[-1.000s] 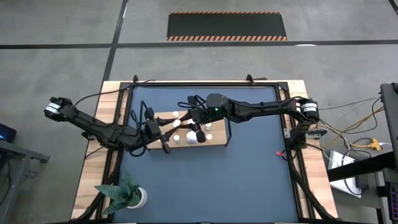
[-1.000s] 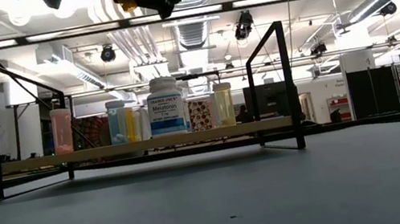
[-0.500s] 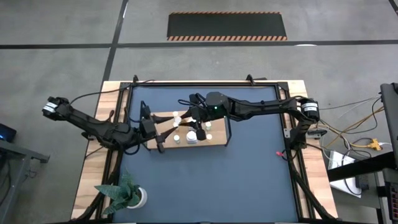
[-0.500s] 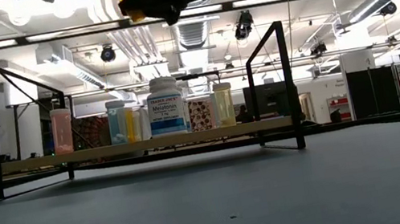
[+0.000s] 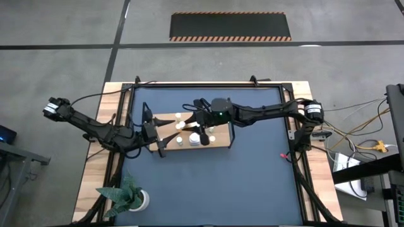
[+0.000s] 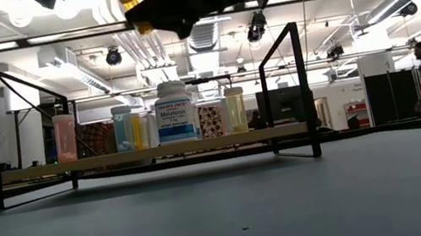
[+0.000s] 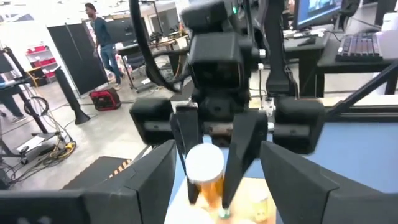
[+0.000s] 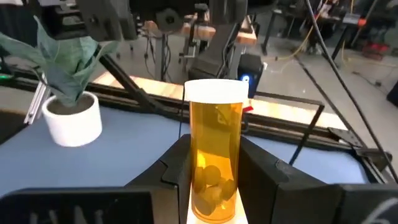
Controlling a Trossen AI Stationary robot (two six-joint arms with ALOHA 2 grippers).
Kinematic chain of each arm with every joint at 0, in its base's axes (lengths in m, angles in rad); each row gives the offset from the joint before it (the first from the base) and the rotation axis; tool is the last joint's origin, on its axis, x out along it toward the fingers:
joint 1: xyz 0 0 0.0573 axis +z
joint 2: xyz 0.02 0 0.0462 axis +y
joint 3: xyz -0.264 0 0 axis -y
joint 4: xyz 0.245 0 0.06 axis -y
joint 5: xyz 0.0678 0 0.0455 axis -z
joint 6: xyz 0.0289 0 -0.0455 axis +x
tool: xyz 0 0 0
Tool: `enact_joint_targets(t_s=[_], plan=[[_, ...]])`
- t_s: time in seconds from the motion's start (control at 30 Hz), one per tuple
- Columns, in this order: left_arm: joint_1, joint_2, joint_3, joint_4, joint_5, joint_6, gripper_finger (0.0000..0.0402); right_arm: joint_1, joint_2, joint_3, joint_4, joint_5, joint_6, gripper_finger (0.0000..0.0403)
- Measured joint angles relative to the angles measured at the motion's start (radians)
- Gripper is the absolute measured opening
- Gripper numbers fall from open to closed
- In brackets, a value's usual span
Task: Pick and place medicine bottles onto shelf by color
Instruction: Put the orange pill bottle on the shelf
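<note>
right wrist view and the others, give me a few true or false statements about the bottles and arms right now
1. The right gripper holds an orange bottle with a white cap. True.
2. That bottle stands on the shelf. False: in the low view it is held well above the shelf.
3. A large white labelled bottle stands on the shelf. True.
4. The potted plant sits on the shelf. False: it stands at the table's near left corner, apart from the shelf.
5. The left gripper holds a bottle. False: its fingers are open, by the shelf's left end.
</note>
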Motion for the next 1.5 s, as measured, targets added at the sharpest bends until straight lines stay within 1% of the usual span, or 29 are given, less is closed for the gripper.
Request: enact_joint_targets(t_s=[0.07,0.23,0.33,0.43,0.6,0.73,0.87,1.0,1.2,1.27,1.4,1.5], plan=[[0.0,-0.001,0.0,0.02,-0.001,0.001,0.0217,0.0,0.018,-0.003,0.048,0.0,0.012,0.0093],[0.0,-0.007,0.024,0.021,-0.001,0.01,0.0217,0.0,0.078,-0.001,0.254,0.002,0.059,0.0093],[0.001,-0.005,0.032,0.021,-0.001,0.028,0.0217,-0.003,0.12,0.0,0.314,0.027,0.101,0.0093],[0.002,-0.005,0.032,0.011,-0.003,0.028,0.0217,-0.003,0.147,0.014,0.304,0.052,0.101,0.0093],[0.003,-0.01,0.032,-0.067,-0.047,0.027,0.0217,-0.003,0.152,0.023,0.307,0.053,0.099,0.0093],[0.005,-0.011,0.031,-0.115,-0.054,-0.009,0.0217,-0.003,0.152,0.023,0.303,0.053,0.099,0.0093],[0.021,-0.011,0.014,-0.123,-0.054,-0.026,0.0217,-0.003,0.152,0.023,0.301,0.053,0.098,0.0093],[0.061,-0.011,-0.005,-0.116,-0.054,-0.04,0.0217,-0.003,0.152,0.023,0.291,0.053,0.097,0.0093],[0.115,-0.01,-0.023,-0.115,-0.026,-0.111,0.0217,-0.003,0.152,0.023,0.281,0.053,0.089,0.0093],[0.122,-0.007,-0.028,-0.114,-0.02,-0.124,0.0217,-0.003,0.152,0.023,0.281,0.053,0.081,0.0093],[0.123,0.014,-0.028,-0.112,0.035,-0.132,0.0217,-0.003,0.152,0.023,0.28,0.053,0.078,0.0093],[0.123,0.032,-0.028,-0.102,0.041,-0.131,0.021,-0.003,0.152,0.023,0.279,0.052,0.078,0.0093]])
